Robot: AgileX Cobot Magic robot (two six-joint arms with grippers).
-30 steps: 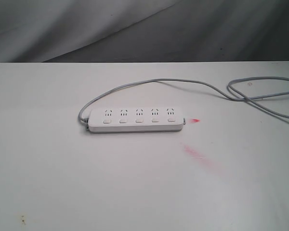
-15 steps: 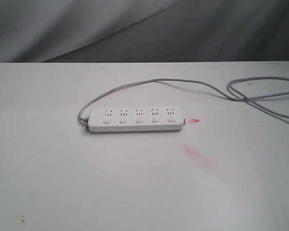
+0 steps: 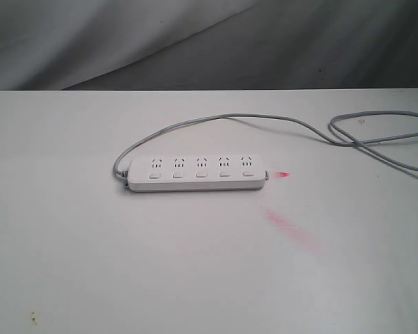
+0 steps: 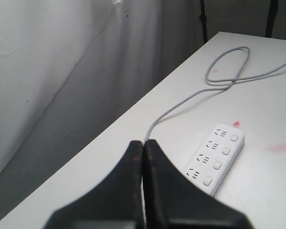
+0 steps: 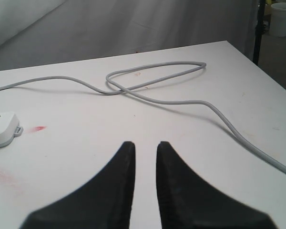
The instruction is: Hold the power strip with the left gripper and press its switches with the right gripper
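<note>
The white power strip (image 3: 197,173) lies flat in the middle of the white table, its row of switches (image 3: 201,175) along the near side and its grey cord (image 3: 279,122) looping off to the back right. Neither arm shows in the exterior view. In the left wrist view my left gripper (image 4: 144,143) is shut with nothing in it, held off to one side of the power strip (image 4: 217,158) and clear of it. In the right wrist view my right gripper (image 5: 145,144) is open and empty above bare table, with only the strip's end (image 5: 2,129) at the frame's edge.
A red mark (image 3: 283,174) sits just off the strip's right end and a pink smear (image 3: 287,225) lies nearer the front. The cord loop (image 5: 155,74) spreads over the table's back right part. Grey cloth (image 3: 195,42) hangs behind the table.
</note>
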